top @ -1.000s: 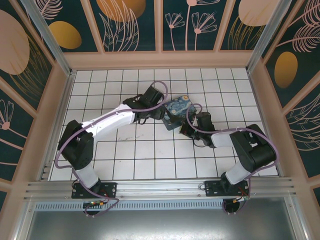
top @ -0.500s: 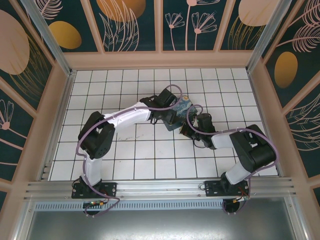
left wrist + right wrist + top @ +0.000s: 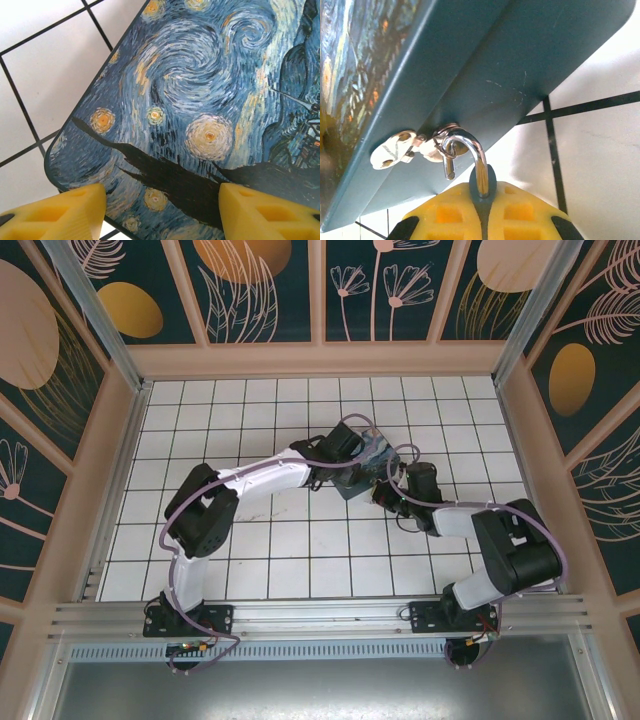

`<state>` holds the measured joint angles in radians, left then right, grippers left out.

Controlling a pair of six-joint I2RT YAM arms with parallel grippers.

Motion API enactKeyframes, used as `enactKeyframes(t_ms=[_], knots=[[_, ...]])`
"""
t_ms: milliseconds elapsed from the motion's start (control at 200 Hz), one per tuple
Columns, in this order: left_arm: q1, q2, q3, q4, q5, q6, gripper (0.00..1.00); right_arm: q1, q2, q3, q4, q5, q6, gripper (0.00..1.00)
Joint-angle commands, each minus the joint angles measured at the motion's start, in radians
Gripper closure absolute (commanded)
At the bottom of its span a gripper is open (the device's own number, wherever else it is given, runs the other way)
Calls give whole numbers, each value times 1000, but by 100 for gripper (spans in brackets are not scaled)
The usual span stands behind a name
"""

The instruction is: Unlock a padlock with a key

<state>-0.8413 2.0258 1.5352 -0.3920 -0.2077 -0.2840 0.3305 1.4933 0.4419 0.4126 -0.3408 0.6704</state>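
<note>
The dark blue swirl-and-star painted box (image 3: 366, 453) sits mid-table. My left gripper (image 3: 343, 446) hovers open just above its lid (image 3: 190, 90), both yellow fingers near the lid's edge. At the box's front wall, a small silvery padlock (image 3: 472, 150) hangs by its shackle from the pale metal hasp (image 3: 395, 150). The shackle's short leg ends free in the air. My right gripper (image 3: 482, 197) is shut on the padlock, whose body is hidden between the yellow fingers. In the top view the right gripper (image 3: 387, 493) presses against the box's near side.
White tiled floor (image 3: 290, 540) lies all round the box, closed in by low wooden walls (image 3: 320, 358). Both arms reach in towards the middle, the left one (image 3: 250, 480) stretched across from the left.
My left arm has swung right, bringing its gripper from beside the box to above the lid. The box and my right gripper have shifted slightly right and away.
</note>
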Motion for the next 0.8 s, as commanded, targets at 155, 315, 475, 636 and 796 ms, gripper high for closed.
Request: enactKeyframes(t_ms=[155, 315, 475, 636, 796], knots=[[14, 83, -47, -114, -64, 36, 42, -45, 1, -29, -90, 33, -24, 100], [14, 94, -57, -114, -64, 39, 46, -92, 7, -39, -37, 0, -27, 100], [14, 125, -54, -122, -53, 46, 53, -181, -6, -2, 55, -130, -56, 100], [13, 155, -46, -128, -43, 47, 58, -324, 25, 47, 130, -320, -7, 100], [13, 168, -36, -126, -35, 42, 59, -343, 106, 152, -75, -268, -70, 100]])
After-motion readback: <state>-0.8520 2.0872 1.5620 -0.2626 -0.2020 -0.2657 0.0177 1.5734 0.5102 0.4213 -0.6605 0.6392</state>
